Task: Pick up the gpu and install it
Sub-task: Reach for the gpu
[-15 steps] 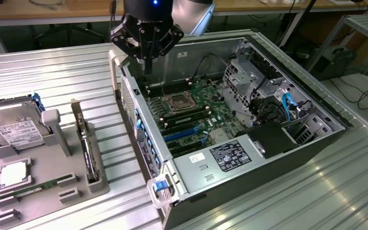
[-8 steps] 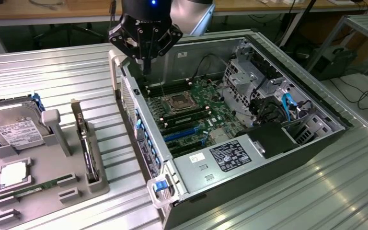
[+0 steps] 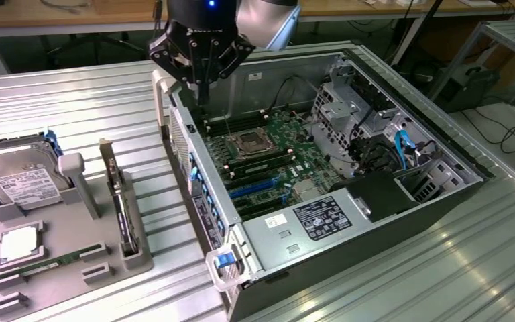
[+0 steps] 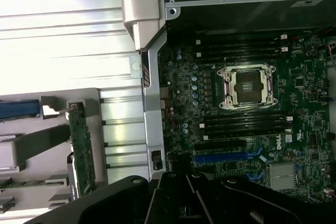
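A ribbed metal table (image 3: 78, 100) carries an open computer case (image 3: 365, 268) lying on its side, its motherboard (image 3: 284, 161) facing up. On the exterior view's left, just beside the case, sits a grey parts tray (image 3: 65, 228).

The arm's gripper (image 3: 201, 90) hangs over the far left corner of the case, above the edge of the board, with its fingers clenched together and nothing between them. In the wrist view the dark gripper (image 4: 181, 182) sits high above the motherboard (image 4: 294, 103).

A silver hard drive (image 3: 21, 174) with a white label stands at the tray's far left end.

The gpu (image 3: 119, 194) stands on its long edge in a slot along the tray's right side (the side nearest the case), well apart from the gripper and not yet picked up. The wrist view shows the gpu (image 4: 82, 150) as a thin strip beside the case wall.

The empty processor socket (image 3: 249, 142) lies on the far half of the board, with its silver frame (image 4: 247, 85) visible. A green memory stick (image 3: 47, 265) stands on its long edge at the tray's near end.
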`<state>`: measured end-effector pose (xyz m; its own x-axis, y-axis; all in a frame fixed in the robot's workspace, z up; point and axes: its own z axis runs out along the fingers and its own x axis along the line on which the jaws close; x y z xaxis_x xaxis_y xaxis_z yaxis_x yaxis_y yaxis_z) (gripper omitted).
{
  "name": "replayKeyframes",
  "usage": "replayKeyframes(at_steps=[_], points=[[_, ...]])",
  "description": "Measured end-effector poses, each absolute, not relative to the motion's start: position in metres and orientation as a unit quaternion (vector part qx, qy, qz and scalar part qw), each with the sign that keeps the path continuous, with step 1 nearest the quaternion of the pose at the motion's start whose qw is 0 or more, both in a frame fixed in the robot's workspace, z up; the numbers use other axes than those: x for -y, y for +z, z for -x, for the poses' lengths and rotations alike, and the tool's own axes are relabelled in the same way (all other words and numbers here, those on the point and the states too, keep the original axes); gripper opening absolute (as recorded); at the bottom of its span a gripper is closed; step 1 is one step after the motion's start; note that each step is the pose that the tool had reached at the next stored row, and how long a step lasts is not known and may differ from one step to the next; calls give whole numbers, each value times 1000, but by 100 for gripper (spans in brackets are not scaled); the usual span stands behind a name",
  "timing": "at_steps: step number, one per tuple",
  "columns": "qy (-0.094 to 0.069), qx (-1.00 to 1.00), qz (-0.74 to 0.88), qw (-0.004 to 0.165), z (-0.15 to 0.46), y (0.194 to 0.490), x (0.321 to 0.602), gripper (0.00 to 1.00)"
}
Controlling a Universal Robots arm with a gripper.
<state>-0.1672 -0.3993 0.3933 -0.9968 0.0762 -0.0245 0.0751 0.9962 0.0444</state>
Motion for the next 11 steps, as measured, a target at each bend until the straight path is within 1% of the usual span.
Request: replayKeyframes(at_steps=[11], points=[[22, -999, -38, 13, 173, 393, 400, 11]])
